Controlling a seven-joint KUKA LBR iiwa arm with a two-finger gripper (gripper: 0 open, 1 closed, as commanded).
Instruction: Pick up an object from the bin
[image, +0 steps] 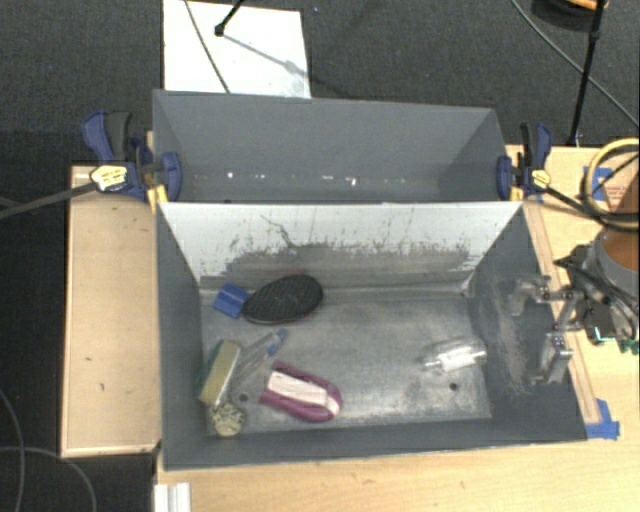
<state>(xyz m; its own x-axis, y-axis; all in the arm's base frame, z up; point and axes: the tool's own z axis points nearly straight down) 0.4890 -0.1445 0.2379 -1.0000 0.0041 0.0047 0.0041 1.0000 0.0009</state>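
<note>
My gripper hangs over the bin's sloping right wall, above the floor, with nothing seen in it. The loose thing nearest to it is a small clear plastic piece lying on the bin floor to its left, well apart from it. Farther left lies a purple and white object near the front of the bin.
On the left side of the bin lie a black oval brush with a blue handle end, a yellowish block, a clear wrapped item and a small round lump. The arm enters from the right.
</note>
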